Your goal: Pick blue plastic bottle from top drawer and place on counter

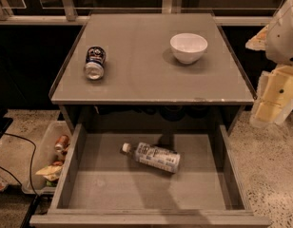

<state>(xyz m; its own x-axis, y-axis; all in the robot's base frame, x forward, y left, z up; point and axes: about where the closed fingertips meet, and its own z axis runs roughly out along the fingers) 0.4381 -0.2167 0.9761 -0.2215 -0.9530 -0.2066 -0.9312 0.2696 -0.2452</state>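
Note:
The blue plastic bottle (pixel 152 156) lies on its side on the floor of the open top drawer (pixel 137 186), with its white cap pointing left. The counter (pixel 146 68) is the flat grey top above the drawer. My gripper (pixel 273 101) hangs at the right edge of the view, beside the counter's right rim and above the floor. It is well to the right of the bottle, higher than it, and holds nothing.
A blue-and-silver drink can (pixel 94 62) lies on its side at the counter's left. A white bowl (pixel 188 47) stands at the counter's back right. A clear bin (pixel 47 158) with cans and wrappers sits on the floor left of the drawer.

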